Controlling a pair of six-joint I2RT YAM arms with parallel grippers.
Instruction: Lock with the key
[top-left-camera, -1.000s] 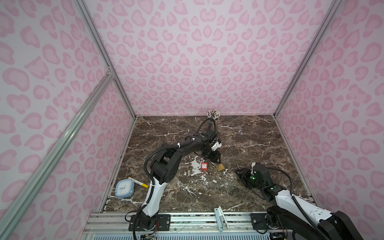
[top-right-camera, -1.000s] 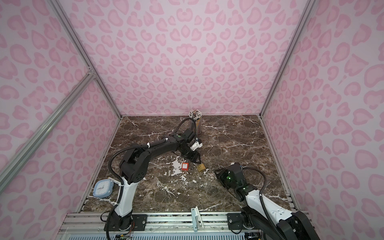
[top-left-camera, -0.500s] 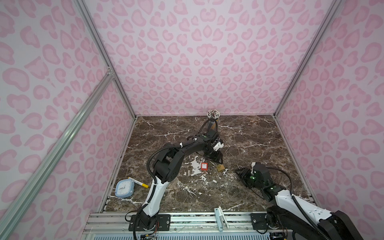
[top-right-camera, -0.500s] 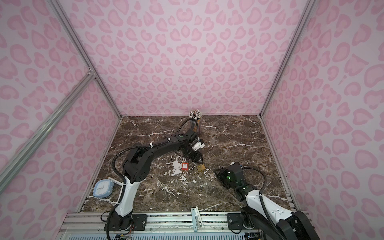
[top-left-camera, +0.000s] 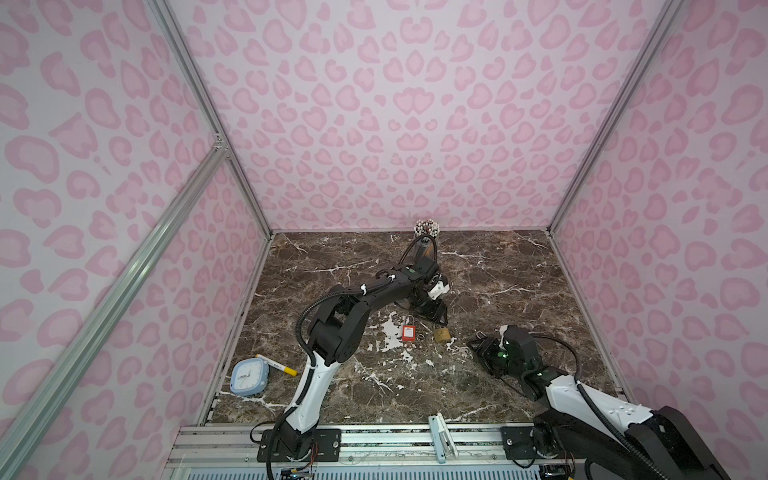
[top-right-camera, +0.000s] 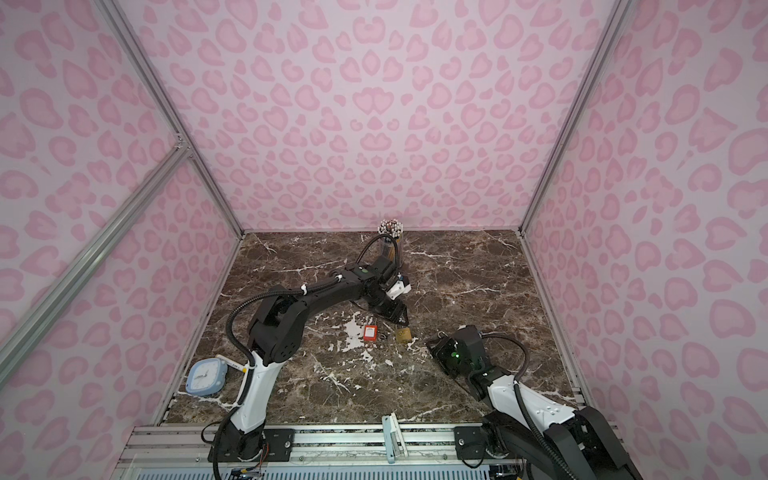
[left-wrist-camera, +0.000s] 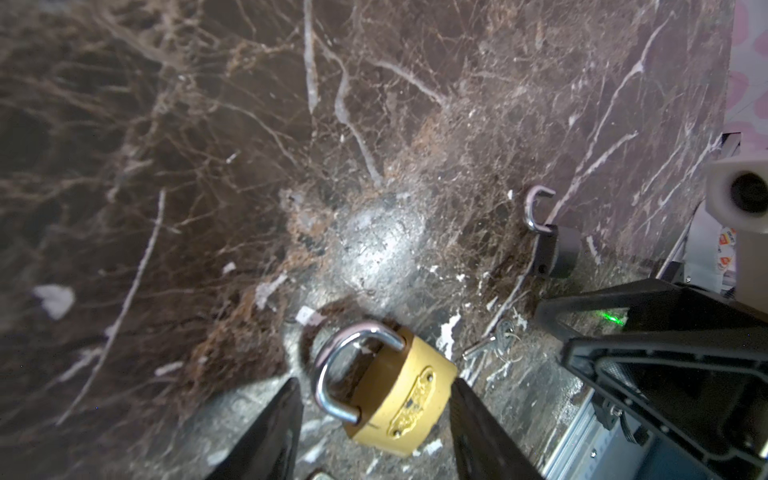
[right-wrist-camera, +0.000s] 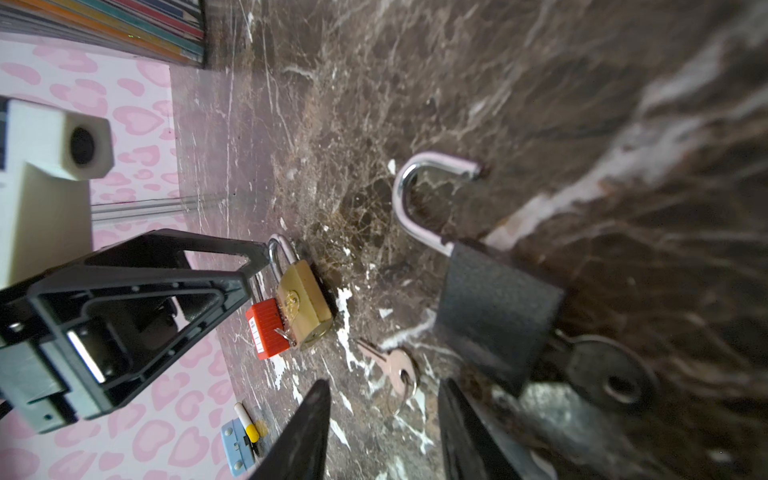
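Room ahead is tight: my left tool (left-wrist-camera: 374, 384) stands spread around the smooth brass padlock (left-wrist-camera: 399, 399); my right tool (right-wrist-camera: 384, 384), also spread, has the grainy black padlock (right-wrist-camera: 494, 316), key (right-wrist-camera: 611, 374) inserted, just beside it.

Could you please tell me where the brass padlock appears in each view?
Top view: brass padlock mid-table, just below the left gripper.
Top view: the same spot.
Left wrist: between the left gripper's fingers.
Right wrist: beside the red padlock, at the left gripper's tip.
Shared landmark: left gripper.
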